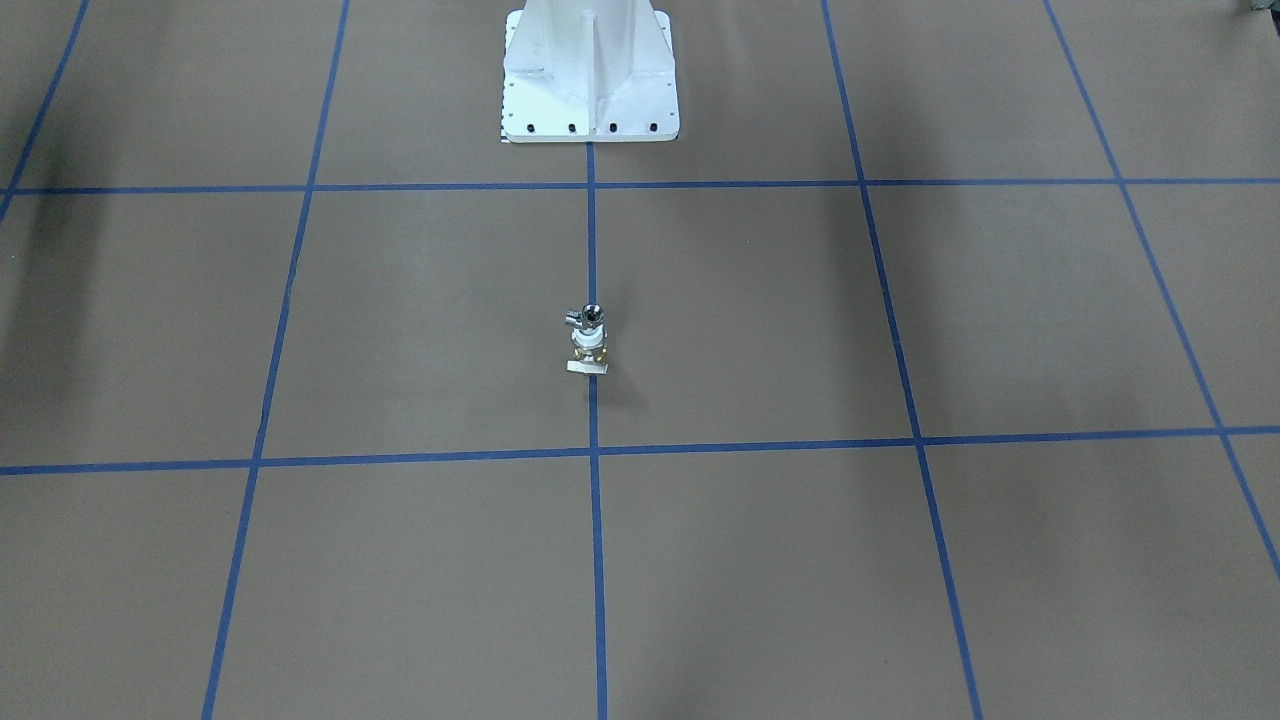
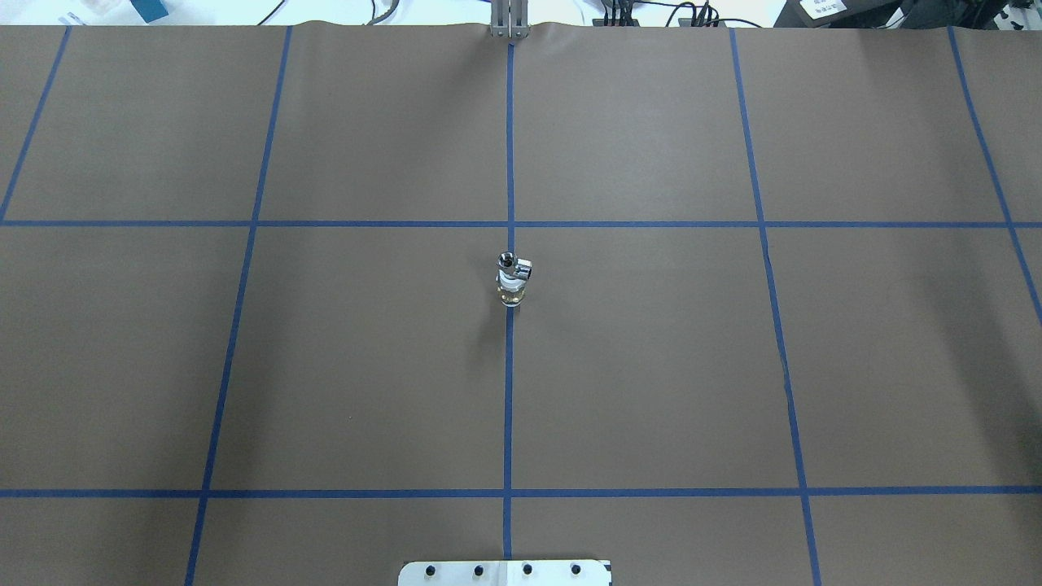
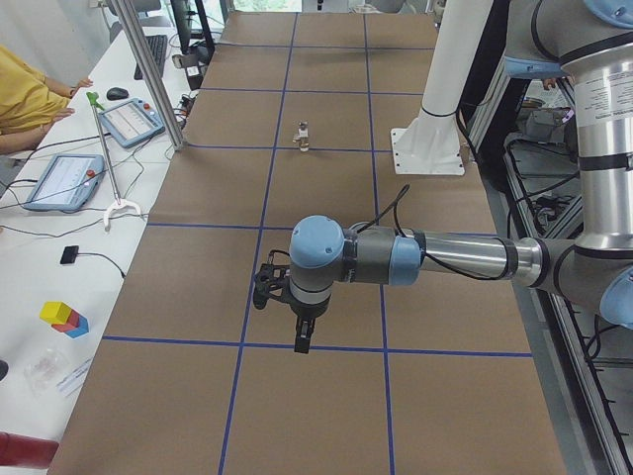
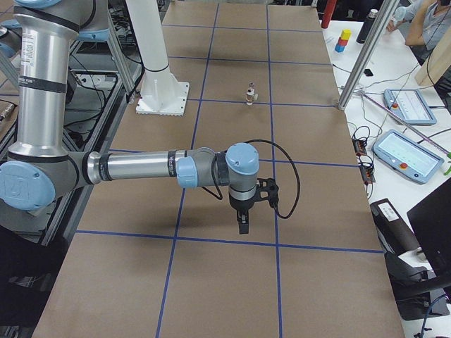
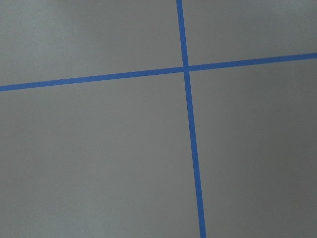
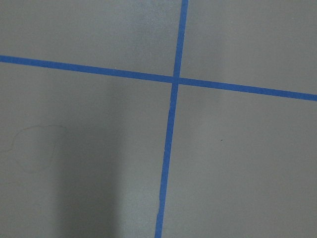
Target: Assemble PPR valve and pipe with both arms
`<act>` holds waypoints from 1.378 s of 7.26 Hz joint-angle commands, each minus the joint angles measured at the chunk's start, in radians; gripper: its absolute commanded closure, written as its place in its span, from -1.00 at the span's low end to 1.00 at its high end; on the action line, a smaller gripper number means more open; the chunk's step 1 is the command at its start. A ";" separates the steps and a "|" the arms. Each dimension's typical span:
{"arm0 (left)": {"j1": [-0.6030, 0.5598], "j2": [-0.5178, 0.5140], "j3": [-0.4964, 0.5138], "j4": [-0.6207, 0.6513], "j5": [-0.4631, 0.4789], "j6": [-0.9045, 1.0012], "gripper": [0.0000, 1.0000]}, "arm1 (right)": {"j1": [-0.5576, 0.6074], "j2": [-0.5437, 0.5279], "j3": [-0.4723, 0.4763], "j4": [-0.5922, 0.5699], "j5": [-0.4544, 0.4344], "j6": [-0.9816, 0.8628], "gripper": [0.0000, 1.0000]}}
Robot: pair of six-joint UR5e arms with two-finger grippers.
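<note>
The PPR valve (image 1: 588, 345) stands upright at the table's middle on the blue centre line, its pale tab at the base. The chrome pipe (image 1: 588, 318) sits on top of it, touching, side nub out. Both show in the overhead view, valve (image 2: 510, 285) and pipe (image 2: 513, 264). The stack is small in the side views (image 3: 303, 137) (image 4: 251, 93). My left gripper (image 3: 302, 341) hangs over the table far from the stack, near a tape crossing. My right gripper (image 4: 242, 227) does the same at the other end. I cannot tell whether either is open or shut. Both wrist views show only brown paper and blue tape.
The white bolted pedestal (image 1: 590, 80) stands at the robot's side of the table, also in the overhead view (image 2: 505, 572). Blue tape lines grid the brown paper. Side benches hold tablets (image 3: 62, 181) (image 4: 410, 155), coloured blocks (image 3: 63, 318) and metal posts (image 3: 153, 74). Operators sit there.
</note>
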 commanded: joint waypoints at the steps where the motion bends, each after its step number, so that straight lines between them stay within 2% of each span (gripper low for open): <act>1: 0.000 0.008 -0.005 0.000 0.000 -0.001 -0.99 | 0.000 -0.001 0.003 0.000 0.001 0.019 -1.00; 10: 0.000 0.014 -0.010 0.000 -0.002 0.001 -0.99 | 0.000 -0.003 0.003 0.002 0.024 0.016 -1.00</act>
